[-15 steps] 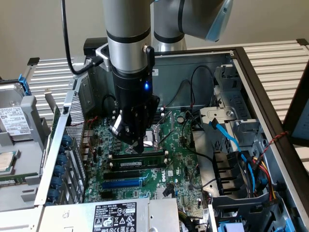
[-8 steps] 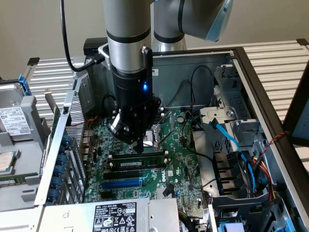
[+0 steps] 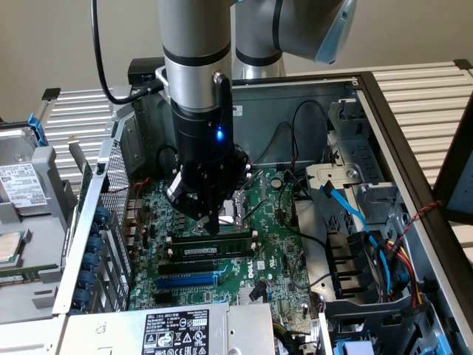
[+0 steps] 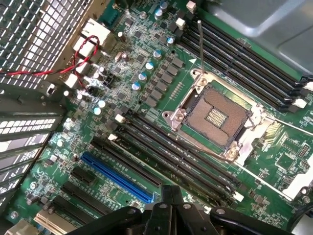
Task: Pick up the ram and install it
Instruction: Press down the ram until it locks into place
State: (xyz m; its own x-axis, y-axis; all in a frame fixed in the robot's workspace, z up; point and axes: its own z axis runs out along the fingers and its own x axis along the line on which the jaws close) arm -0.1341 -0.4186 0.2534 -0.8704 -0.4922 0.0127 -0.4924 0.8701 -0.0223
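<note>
Hovering over the motherboard (image 3: 273, 222), the claw (image 3: 209, 222) is pressed together, hiding the slots beneath.

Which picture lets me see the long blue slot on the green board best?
The wrist view. There the long blue plastic slot lies bare from end to end on the green motherboard, with nothing covering it. In the exterior view the same blue slot looks smaller and lies below the black gripper.
</note>
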